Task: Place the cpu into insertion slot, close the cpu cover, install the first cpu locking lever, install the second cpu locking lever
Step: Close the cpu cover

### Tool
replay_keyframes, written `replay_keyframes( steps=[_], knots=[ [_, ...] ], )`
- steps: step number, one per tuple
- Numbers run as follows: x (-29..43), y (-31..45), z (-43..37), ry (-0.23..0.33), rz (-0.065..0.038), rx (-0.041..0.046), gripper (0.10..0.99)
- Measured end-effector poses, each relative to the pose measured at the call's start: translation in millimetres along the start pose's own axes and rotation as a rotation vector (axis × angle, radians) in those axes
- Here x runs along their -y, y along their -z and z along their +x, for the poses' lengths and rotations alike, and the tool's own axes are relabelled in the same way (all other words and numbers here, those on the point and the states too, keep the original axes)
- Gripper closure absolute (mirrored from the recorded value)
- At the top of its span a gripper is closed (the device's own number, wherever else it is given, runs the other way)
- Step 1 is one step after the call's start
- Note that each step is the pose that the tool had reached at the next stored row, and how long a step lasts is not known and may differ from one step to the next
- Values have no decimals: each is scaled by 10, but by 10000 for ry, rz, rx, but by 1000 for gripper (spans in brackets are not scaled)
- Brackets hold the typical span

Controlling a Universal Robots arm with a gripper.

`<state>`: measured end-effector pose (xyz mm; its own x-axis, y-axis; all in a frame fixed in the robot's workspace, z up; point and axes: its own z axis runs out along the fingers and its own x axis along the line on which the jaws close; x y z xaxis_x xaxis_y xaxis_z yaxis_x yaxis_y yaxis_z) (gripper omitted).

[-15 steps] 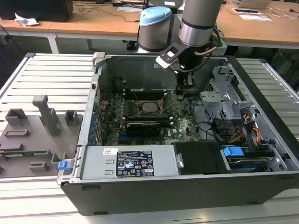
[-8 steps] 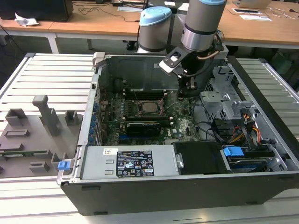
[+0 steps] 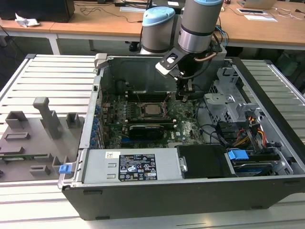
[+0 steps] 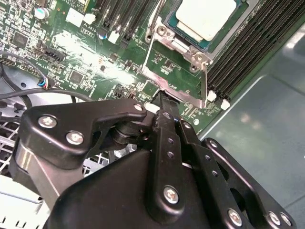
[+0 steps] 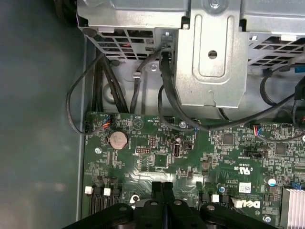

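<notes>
The cpu, a pale silver square, sits in its socket on the green motherboard inside the open computer case. The silvery cpu cover is raised, tilted up from the socket. A thin metal lever rod runs along the socket's edge. In the exterior view my gripper hangs over the board just to the right of the socket. In both wrist views its black fingers are pressed together with nothing between them, and the gripper tip is close to the socket's frame.
A long black card lies in front of the socket. Black memory slots flank it. A metal drive cage and loose cables fill the exterior view's right. A power supply sits at the front, and a grey fixture tray stands outside the case.
</notes>
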<state>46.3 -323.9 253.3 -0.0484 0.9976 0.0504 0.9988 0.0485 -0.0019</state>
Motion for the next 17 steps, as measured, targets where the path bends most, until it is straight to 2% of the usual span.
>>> replay_keyframes(
  steps=[17],
  knots=[
    [92,-2,4,-1,0,-1,980]
  ],
)
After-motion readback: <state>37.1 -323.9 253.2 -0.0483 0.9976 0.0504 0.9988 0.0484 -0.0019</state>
